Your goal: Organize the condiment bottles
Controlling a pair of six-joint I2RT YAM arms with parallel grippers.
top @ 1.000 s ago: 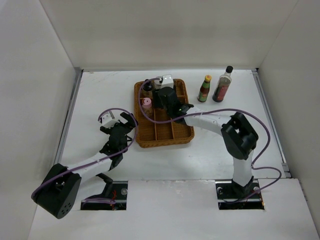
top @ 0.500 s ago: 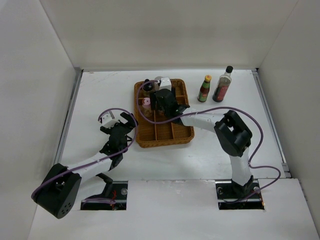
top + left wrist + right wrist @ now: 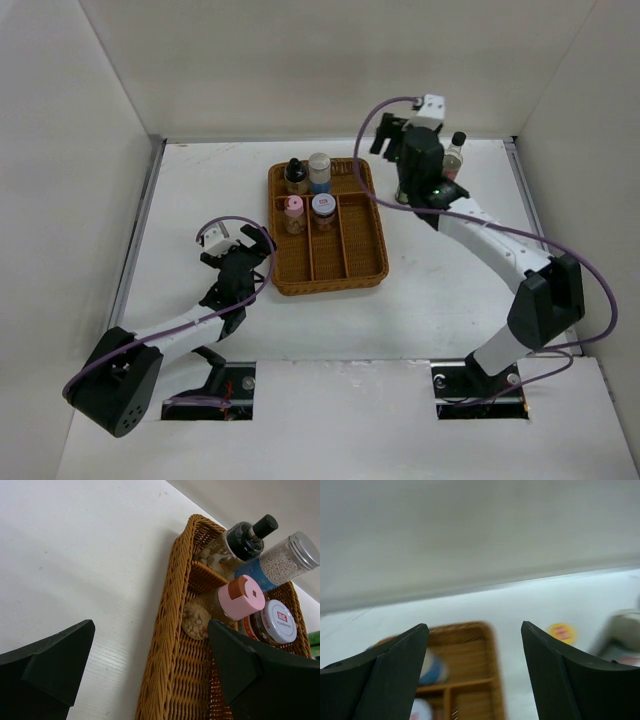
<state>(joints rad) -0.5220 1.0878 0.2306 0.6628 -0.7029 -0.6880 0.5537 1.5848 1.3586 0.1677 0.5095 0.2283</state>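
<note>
Four condiment bottles stand in the wicker tray [image 3: 345,262]: black-capped [image 3: 295,175], white-capped [image 3: 319,170], pink-capped [image 3: 294,212] and the short red-labelled-lid jar [image 3: 323,208]. My right gripper [image 3: 392,140] hangs high at the back right, open and empty, and hides the green bottle from above. Only the tall black-capped bottle's top [image 3: 456,148] shows there. The blurred right wrist view catches a yellow cap [image 3: 561,631] past my open gripper [image 3: 475,627]. Left of the tray my left gripper [image 3: 245,245] rests open and empty. Its wrist view shows the pink-capped bottle [image 3: 240,597] and the jar [image 3: 275,622].
The tray's front right compartment holds nothing. White walls close in the table on three sides, with the back wall right behind my right gripper. In the left wrist view the tray's woven rim [image 3: 170,630] runs between my left fingers.
My right gripper has let go over the tray, risen and swung to the back right. The red-labelled-lid jar now stands uncovered beside the pink-capped bottle. The left arm has not moved.
</note>
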